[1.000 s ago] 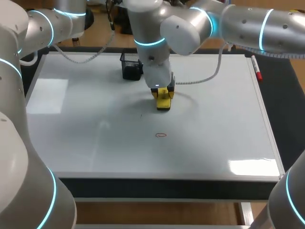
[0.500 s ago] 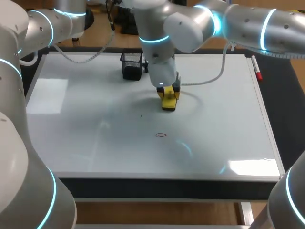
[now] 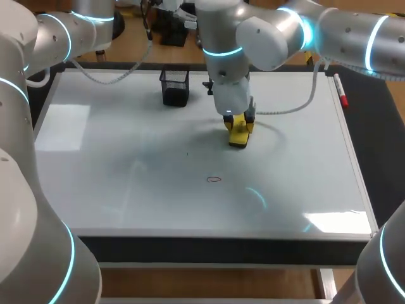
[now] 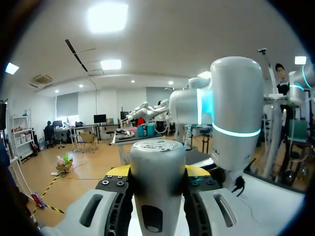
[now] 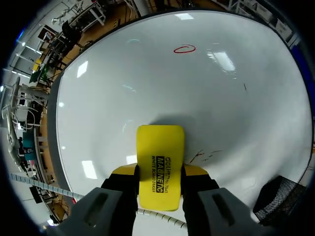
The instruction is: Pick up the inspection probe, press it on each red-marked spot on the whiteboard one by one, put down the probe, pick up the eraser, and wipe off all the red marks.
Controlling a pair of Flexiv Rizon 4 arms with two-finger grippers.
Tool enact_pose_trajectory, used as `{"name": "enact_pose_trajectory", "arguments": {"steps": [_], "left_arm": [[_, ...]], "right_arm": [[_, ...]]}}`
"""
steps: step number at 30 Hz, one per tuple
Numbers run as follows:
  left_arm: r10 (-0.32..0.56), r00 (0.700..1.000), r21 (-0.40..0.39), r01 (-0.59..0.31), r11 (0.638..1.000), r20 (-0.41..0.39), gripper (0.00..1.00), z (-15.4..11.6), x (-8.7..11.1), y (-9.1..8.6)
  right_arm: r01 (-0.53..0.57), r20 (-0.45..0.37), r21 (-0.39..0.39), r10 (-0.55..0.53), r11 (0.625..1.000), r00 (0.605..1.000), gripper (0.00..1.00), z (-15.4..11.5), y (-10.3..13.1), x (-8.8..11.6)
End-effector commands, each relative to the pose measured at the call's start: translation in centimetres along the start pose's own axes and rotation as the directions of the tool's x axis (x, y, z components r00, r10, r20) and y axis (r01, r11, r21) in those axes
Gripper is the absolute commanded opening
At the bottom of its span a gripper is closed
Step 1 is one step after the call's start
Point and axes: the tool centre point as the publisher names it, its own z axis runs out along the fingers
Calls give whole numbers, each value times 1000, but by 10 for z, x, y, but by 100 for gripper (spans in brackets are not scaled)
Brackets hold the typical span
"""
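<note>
The robot's right gripper (image 3: 239, 129) is clamped on a yellow eraser (image 3: 238, 137) over the middle of the whiteboard (image 3: 114, 190), its two fingers pressing the block's long sides from left and right. From the right wrist, the eraser (image 5: 160, 164) juts out ahead of the gripper (image 5: 160, 170), flat face towards the board. Whether it is resting on the surface or hanging just above it cannot be told.

One red ring (image 3: 214, 179) shows on the board, well apart from the eraser, closer to the robot and a little to its left. In the wrist view the ring (image 5: 184, 49) lies far ahead of the block, with faint reddish streaks (image 5: 204, 155) just beside the block.

The eraser looks like a light, stiff block, probably with a soft wiping face. The present hold across its narrow width appears sound, though a hard sideways drag could twist it between the tips.

The left gripper (image 4: 157, 179), raised off the board, seems closed on a pale, smooth cylinder, likely the probe (image 4: 157, 182).

A black mesh basket (image 3: 175, 87) stands near the board's far edge, and a red marker pen (image 3: 340, 92) lies along its right rim.
</note>
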Motion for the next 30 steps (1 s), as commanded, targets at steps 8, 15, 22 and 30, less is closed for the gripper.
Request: {"name": "enact_pose_trajectory", "arguments": {"steps": [8, 15, 22, 30], "left_arm": [[-2, 997, 6, 2, 1000, -78, 0, -2, -7, 2], [-2, 997, 6, 2, 1000, -78, 0, -2, -7, 2], [-2, 997, 6, 2, 1000, -78, 0, -2, -7, 2], [-2, 997, 6, 2, 1000, -78, 0, -2, -7, 2]], "right_arm": [[-36, 80, 14, 35, 999, 996, 0, -10, -2, 25], [-70, 124, 3, 69, 998, 990, 0, -14, -9, 40], [-129, 141, 2, 127, 992, 982, 0, -19, -19, 66], [-234, 171, 4, 230, 972, 958, 0, -24, -28, 108]]}}
